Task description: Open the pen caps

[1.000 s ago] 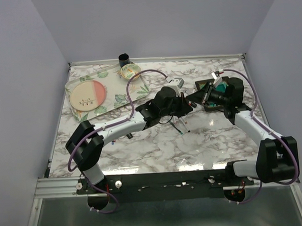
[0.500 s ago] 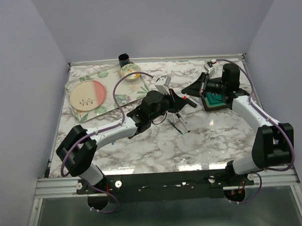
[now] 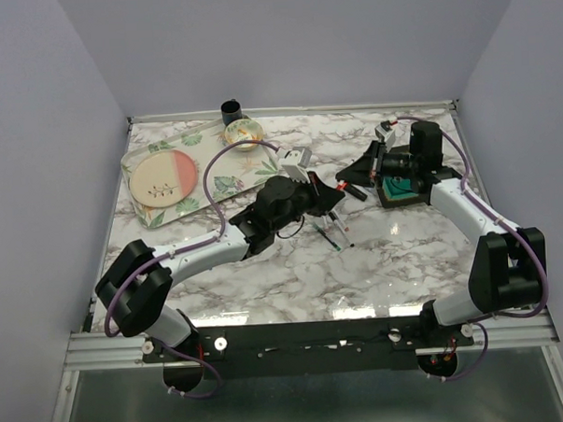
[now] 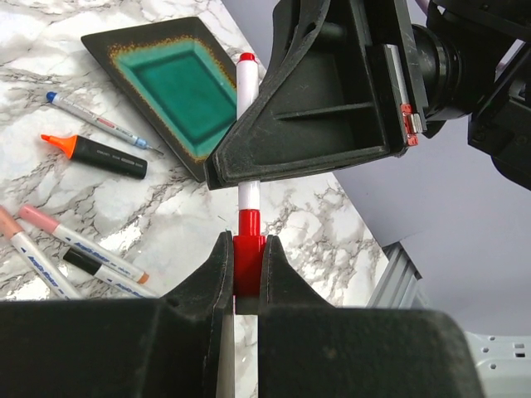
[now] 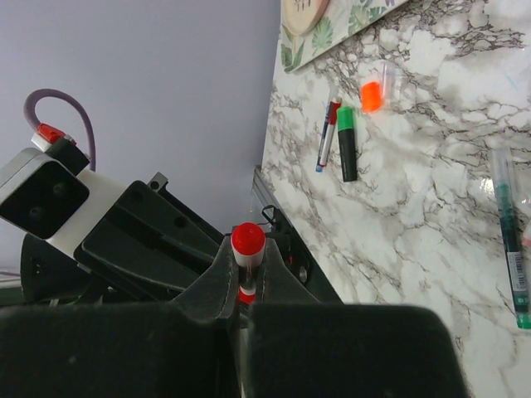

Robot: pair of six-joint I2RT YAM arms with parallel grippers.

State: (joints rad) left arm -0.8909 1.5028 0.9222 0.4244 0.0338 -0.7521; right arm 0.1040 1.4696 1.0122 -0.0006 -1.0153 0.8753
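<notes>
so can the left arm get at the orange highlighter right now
Probably not yet: the left fingers are shut on the red cap of a pen that the right fingers also grip. The orange highlighter lies uncovered on the marble, so after letting go the way looks free.

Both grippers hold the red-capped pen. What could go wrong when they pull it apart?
The left gripper pinches only the short red cap, so it may slip off. The right gripper clamps the thin white pen, which may slide through instead of uncapping. A dropped cap could land among the loose pens below.
</notes>
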